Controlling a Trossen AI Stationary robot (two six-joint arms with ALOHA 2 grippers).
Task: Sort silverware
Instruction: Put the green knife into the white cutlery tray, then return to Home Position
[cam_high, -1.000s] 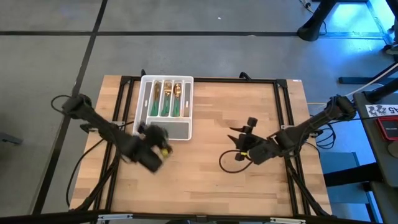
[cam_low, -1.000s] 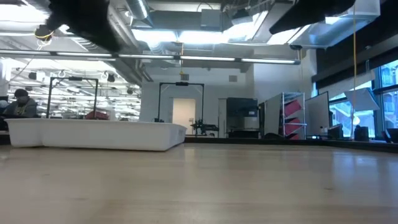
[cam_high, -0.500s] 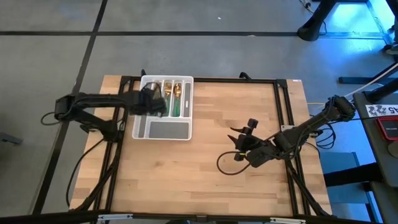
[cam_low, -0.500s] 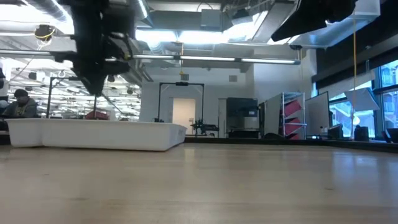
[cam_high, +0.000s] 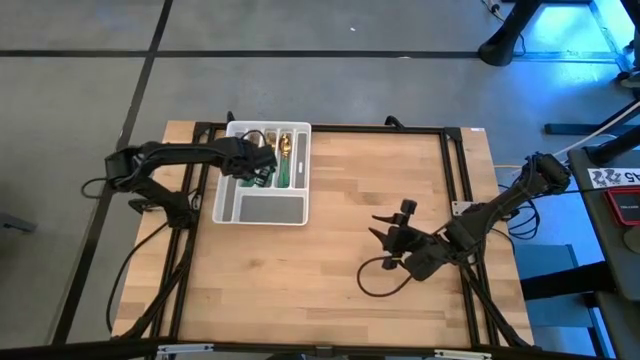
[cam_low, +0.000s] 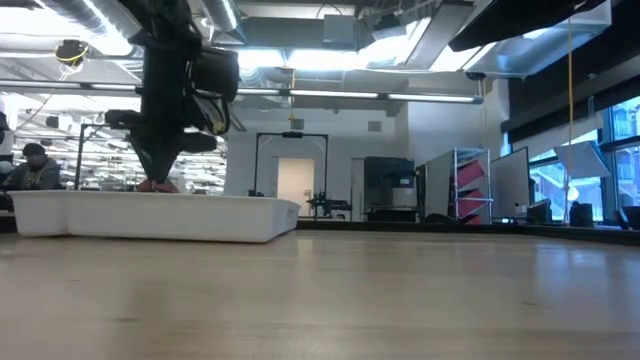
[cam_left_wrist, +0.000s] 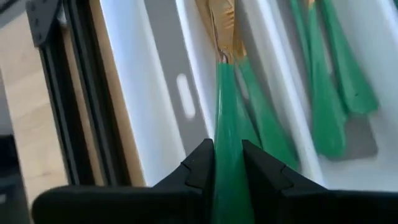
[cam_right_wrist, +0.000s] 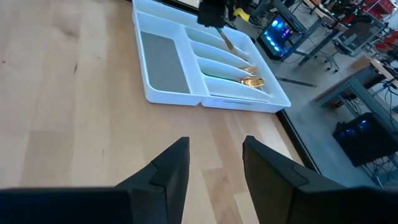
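Note:
The white tray (cam_high: 268, 209) sits at the table's far left, with several pieces of silverware (cam_high: 283, 152) lying in its long compartments, gold heads toward the far edge. My left gripper (cam_high: 260, 164) hangs over the tray's left compartments, shut on one green-handled piece (cam_left_wrist: 225, 93). In the low view that gripper (cam_low: 158, 176) points down just above the tray's rim (cam_low: 150, 214). My right gripper (cam_high: 388, 226) stands open above bare table at the right of centre, nothing between its fingers (cam_right_wrist: 168, 168). My left gripper pinches the slim green handle (cam_left_wrist: 227, 163) between its two fingers. The fingers slant down from above and lie along the piece. Its gold head (cam_left_wrist: 216, 22) points away and down over a tray compartment; whether it touches the tray I cannot tell.
Other green handles (cam_left_wrist: 329, 106) and gold fork heads (cam_right_wrist: 251, 77) fill the neighbouring compartments. The tray's wide near compartment (cam_right_wrist: 163, 59) is bare. A black frame rail (cam_high: 190, 180) runs along the tray's left side. A loose cable loops on the table by the right arm (cam_high: 375, 280).
My left gripper has swung from beside the tray's near left corner toward the table's far edge, turning far and sinking clearly, and now hangs over the tray's compartments, still shut on the piece. My right gripper has drifted slightly toward the near edge.

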